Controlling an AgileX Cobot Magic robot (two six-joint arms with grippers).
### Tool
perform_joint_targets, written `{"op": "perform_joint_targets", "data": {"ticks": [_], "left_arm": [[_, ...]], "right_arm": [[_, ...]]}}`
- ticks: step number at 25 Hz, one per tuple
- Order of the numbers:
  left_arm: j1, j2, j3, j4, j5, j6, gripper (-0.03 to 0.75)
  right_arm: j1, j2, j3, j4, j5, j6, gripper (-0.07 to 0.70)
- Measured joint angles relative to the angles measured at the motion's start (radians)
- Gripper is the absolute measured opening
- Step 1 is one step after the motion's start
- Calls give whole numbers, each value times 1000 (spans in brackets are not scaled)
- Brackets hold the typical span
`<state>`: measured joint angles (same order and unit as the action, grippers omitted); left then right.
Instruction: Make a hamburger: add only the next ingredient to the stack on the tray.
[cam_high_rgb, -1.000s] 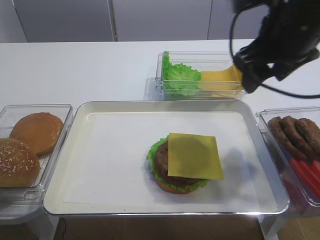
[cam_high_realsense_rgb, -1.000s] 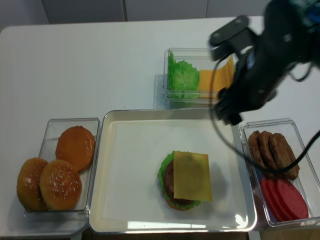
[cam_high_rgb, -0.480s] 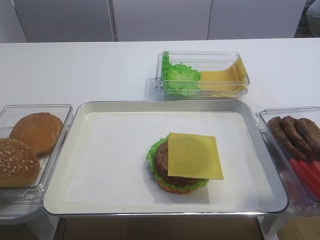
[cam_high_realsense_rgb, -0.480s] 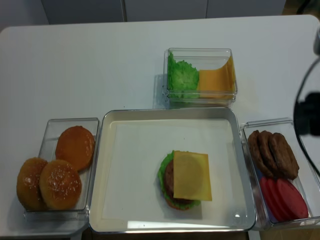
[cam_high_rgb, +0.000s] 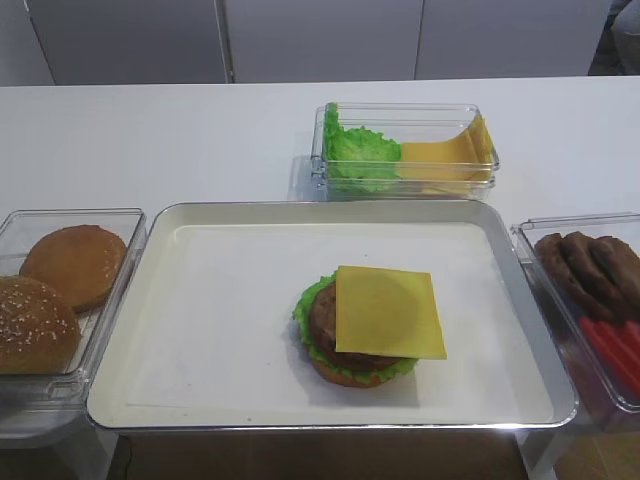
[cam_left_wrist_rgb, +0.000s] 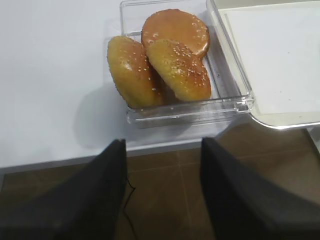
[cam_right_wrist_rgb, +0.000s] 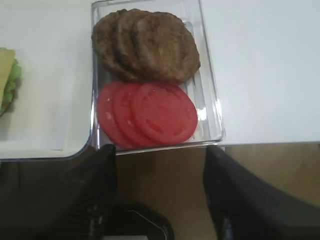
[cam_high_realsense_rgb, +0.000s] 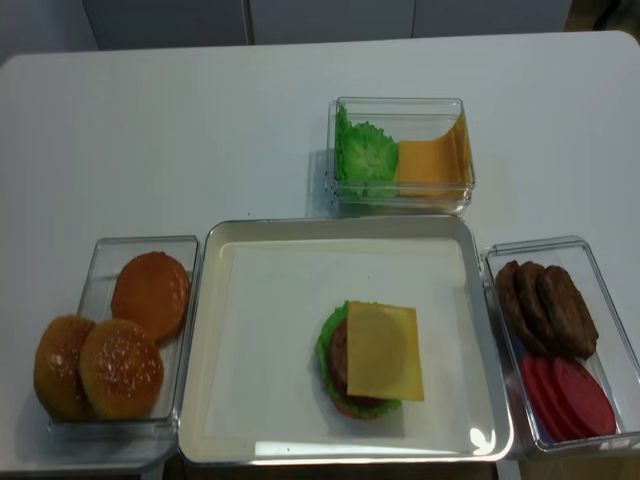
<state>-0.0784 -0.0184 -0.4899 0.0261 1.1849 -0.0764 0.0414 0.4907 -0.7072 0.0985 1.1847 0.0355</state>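
Only the wrist views show the grippers: the right gripper stands open in front of the box of three patties and three tomato slices; the left gripper, also open, hangs in front of the box of three buns. The cheese tops the stack near the tray's front edge.

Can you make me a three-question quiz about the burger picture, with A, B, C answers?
1. Where is the cheese slice?
A. on the stack
B. in the bun box
C. on the table

2. How many tomato slices are in the box?
A. one
B. three
C. six

3. How does the right end effector stand?
A. shut on a patty
B. open, holding nothing
C. shut on lettuce

Answers: 1 A, the yellow square covers the patty on the tray. 2 B, three red rounds overlap. 3 B, its dark fingers stand apart over bare floor.
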Motion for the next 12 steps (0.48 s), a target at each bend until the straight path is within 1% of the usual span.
{"op": "perform_joint_targets", "data": {"ticks": [5, 10, 12], "left_arm": [[0, 0, 0, 0, 0, 0, 356], [0, 0, 0, 0, 0, 0, 356], [0, 0, 0, 0, 0, 0, 356]], "right_arm": [[0, -248, 70, 15, 48, 0, 432], [0, -413, 93, 22, 89, 2, 432], [0, -466, 94, 22, 92, 2, 432]]}}
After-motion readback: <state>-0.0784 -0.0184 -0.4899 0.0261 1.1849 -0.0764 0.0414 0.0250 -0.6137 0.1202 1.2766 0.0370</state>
